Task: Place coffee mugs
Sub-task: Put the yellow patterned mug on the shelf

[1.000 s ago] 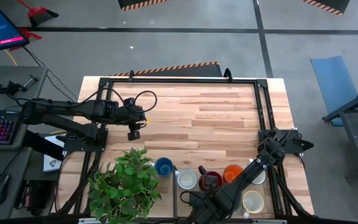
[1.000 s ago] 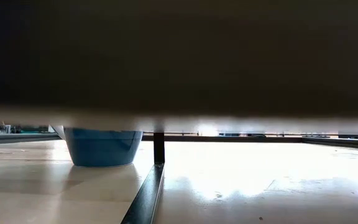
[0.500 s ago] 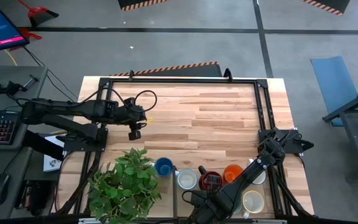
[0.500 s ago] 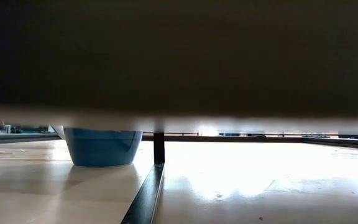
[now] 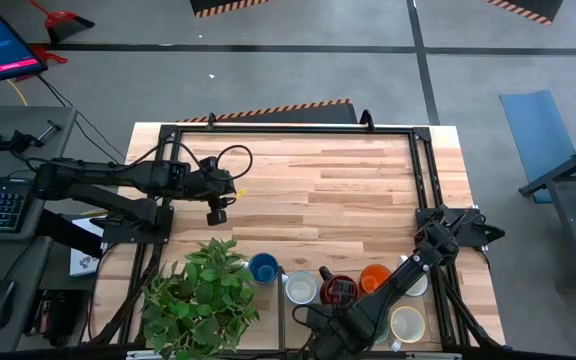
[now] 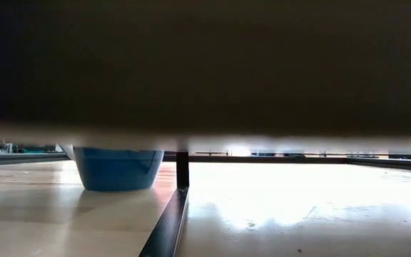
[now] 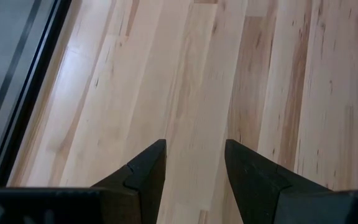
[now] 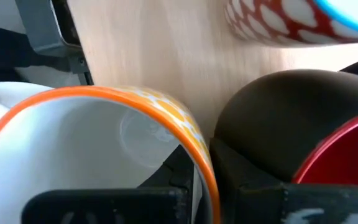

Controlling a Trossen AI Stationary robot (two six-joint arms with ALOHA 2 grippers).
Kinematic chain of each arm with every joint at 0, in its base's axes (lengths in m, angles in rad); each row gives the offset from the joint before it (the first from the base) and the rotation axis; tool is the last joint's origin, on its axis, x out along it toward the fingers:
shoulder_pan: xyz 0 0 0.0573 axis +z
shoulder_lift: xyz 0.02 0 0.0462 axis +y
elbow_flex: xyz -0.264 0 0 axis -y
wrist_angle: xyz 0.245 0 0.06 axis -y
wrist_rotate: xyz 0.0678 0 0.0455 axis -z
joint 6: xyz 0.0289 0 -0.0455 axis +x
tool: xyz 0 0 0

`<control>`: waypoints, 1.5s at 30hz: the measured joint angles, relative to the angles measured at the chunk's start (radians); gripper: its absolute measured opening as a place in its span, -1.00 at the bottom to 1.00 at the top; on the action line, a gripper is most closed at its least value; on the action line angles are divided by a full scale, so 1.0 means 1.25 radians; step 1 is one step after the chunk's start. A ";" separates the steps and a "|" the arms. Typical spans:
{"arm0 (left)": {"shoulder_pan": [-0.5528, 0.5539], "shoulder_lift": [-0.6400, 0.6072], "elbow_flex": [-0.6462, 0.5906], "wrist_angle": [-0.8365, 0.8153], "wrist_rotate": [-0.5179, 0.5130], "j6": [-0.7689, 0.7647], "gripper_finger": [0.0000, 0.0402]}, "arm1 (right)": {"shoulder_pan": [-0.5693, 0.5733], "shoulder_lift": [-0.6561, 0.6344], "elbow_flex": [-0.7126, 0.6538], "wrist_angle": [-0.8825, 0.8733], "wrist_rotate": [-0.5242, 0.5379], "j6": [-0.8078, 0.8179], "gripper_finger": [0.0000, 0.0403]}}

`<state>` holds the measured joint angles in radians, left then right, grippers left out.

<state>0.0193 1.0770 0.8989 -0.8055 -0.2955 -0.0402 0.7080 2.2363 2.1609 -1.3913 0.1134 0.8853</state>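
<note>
Right fingers [image 8: 194, 180] crowded among mugs [image 5: 340, 290]

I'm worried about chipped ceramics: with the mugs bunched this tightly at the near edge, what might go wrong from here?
1. The right end effector sits low among the mugs. The orange-rimmed mug and the dark mug almost touch, so any sideways motion may knock them together.
2. The cream mug stands close to the edge of the table. A nudge from the arm above it might push it off.

The left end effector waits open over bare wood.
</note>
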 joint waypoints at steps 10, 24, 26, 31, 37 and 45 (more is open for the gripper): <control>0.000 0.000 0.000 0.000 0.000 0.000 -0.23 | -0.022 -0.001 0.000 0.003 0.007 -0.008 -0.90; 0.000 0.000 0.000 0.000 0.000 0.000 -0.23 | -0.022 -0.001 0.000 0.009 -0.017 -0.007 -0.90; 0.000 0.000 0.000 0.000 0.000 0.000 -0.23 | -0.022 -0.001 0.000 0.010 -0.022 -0.002 -0.89; 0.000 0.000 0.000 0.000 0.000 0.000 -0.23 | -0.022 -0.001 0.000 0.018 -0.029 0.006 -0.79; 0.000 0.000 0.000 0.000 0.000 0.000 -0.23 | -0.021 -0.001 0.000 0.017 -0.031 0.021 -0.62; 0.000 0.000 0.000 0.000 0.000 0.000 -0.23 | -0.022 -0.002 0.004 0.010 -0.028 0.027 -0.58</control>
<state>0.0193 1.0768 0.8989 -0.8055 -0.2951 -0.0406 0.6804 2.2341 2.1658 -1.3787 0.0782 0.9195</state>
